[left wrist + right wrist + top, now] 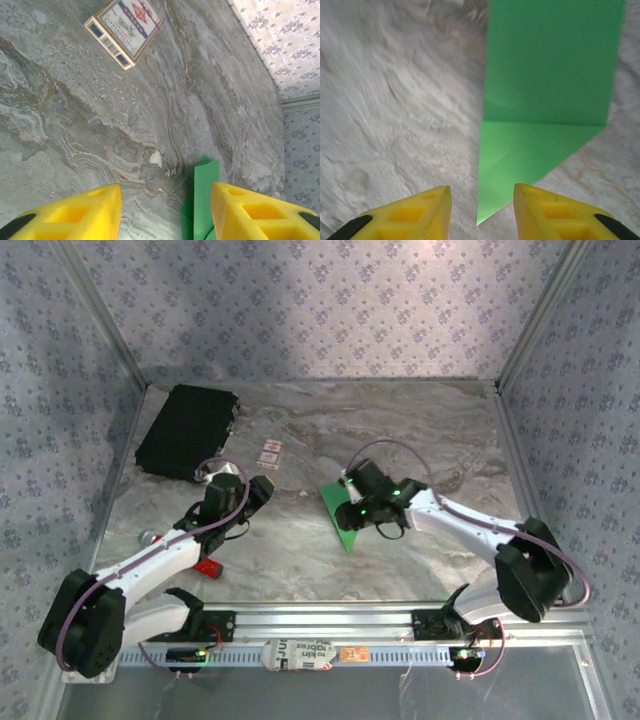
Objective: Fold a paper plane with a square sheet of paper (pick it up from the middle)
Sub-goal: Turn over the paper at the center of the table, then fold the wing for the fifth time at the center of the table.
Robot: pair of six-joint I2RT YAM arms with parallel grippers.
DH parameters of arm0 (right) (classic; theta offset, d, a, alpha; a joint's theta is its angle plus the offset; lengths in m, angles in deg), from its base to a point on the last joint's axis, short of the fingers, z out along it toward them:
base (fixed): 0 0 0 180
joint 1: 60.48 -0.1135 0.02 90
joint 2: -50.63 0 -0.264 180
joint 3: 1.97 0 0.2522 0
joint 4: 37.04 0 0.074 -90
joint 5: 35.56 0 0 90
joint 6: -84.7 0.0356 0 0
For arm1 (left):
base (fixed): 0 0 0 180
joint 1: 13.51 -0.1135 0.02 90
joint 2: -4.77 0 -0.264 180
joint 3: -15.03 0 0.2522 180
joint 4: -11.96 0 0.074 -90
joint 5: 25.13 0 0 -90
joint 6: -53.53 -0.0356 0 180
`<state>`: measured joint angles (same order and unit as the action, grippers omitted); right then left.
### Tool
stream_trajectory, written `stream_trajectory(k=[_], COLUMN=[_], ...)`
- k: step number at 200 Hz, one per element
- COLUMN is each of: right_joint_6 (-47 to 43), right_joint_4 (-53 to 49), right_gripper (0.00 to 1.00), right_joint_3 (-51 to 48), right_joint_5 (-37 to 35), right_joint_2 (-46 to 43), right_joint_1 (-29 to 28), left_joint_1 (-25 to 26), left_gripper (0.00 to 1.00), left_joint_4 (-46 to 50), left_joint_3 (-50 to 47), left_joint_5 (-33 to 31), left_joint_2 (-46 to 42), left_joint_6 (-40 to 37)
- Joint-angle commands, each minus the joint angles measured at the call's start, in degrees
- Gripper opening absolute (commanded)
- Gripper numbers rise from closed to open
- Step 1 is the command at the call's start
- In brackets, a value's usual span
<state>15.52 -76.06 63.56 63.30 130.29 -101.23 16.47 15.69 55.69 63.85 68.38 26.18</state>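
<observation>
Green paper (345,518) flat on table (420,430), slightly toward 3 o'clock from centre, partly folded, one end creased to point. Right gripper (482,192) over pointed end, jaws partly apart, holding nothing. Left gripper (166,192) about half open, empty, over bare table; paper at its 3 o'clock, small printed box (124,31) at its 1 o'clock. Black case (187,430) at table's 10 o'clock.

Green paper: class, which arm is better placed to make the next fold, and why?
Right, probably. The right gripper hangs open over the partly folded green paper, whose pointed end shows between its fingers. The left gripper, also open, sits off to the paper's side.
</observation>
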Motion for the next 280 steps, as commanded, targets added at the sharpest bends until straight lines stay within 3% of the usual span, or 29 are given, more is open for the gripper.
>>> stream_trajectory(k=[1, 33, 80, 161, 206, 233, 280], right_joint_6=[4.0, 8.5, 13.6, 16.0, 18.7, 27.5, 54.0], right_joint_4=[8.3, 14.3, 20.0, 21.9, 20.0, 22.1, 44.0], right_gripper=[0.37, 0.24, 0.14, 0.10, 0.12, 0.12, 0.13], right_joint_3=[-3.9, -7.4, -10.3, -8.3, -7.4, -10.2, -21.4], right_joint_5=[13.0, 18.3, 21.6, 24.7, 20.2, 14.6, 8.9], right_joint_2=[-1.8, -1.0, 1.9, 12.9, 17.5, 17.2, 16.8], right_joint_1=[5.0, 10.4, 12.5, 11.5, 9.3, 8.3, 5.5], left_joint_1=[-0.3, -0.3, -0.2, -0.2, -0.1, -0.2, 0.0], left_gripper=[0.50, 0.49, 0.47, 0.41, 0.37, 0.34, 0.28], left_joint_4=[-0.2, -1.6, -3.0, -6.0, -7.9, -8.6, -10.5], left_joint_3=[0.9, 2.0, 2.6, 3.3, 3.5, 3.7, 5.4], left_joint_5=[2.4, 5.4, 8.3, 12.3, 14.4, 15.0, 17.6], left_joint_2=[1.7, 4.7, 7.8, 11.8, 13.6, 14.3, 17.2], left_joint_6=[0.5, 0.7, 1.1, 1.9, 2.1, 2.2, 2.8])
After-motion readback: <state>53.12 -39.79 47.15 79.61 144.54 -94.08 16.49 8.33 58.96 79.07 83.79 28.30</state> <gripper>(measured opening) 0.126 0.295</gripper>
